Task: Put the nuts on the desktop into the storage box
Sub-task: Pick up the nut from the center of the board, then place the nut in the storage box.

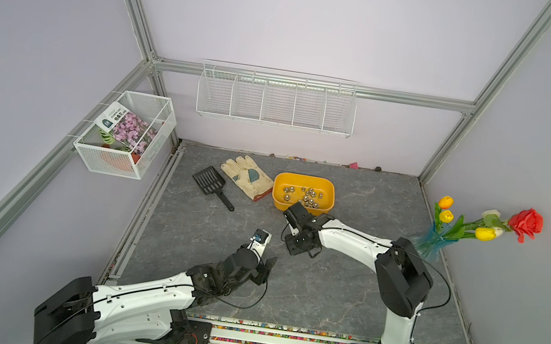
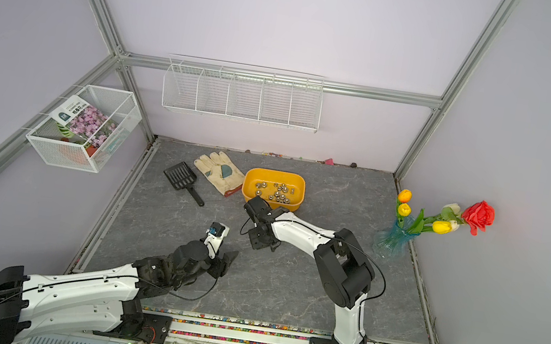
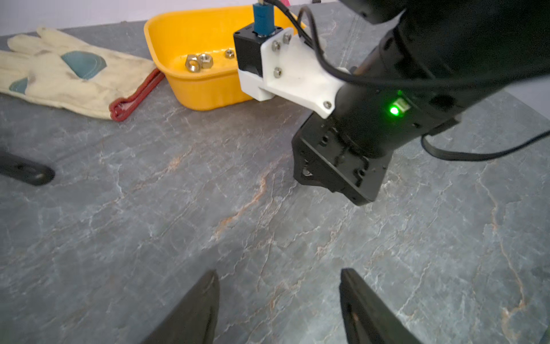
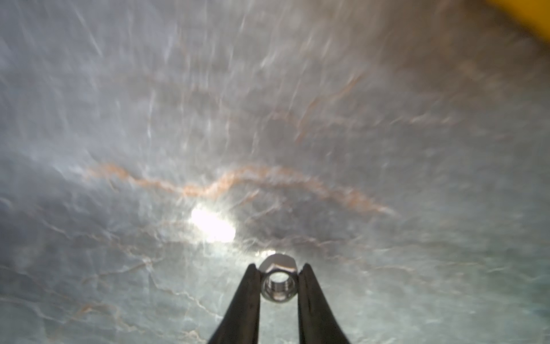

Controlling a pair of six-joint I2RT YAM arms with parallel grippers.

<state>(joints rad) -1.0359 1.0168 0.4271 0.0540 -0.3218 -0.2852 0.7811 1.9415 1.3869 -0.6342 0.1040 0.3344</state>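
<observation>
the tabletop is stretching beneath both pairs of jaws. the storage box is sitting just beyond the right jaws, holding a cluster of nuts. the left jaws are standing apart, gripping nothing, off to the side. the right jaws are clamping one nut by its sides, low over the tabletop. the carry is likely calling for a steady squeeze, clearing the box's near wall, and parting only once low over its floor.
</observation>
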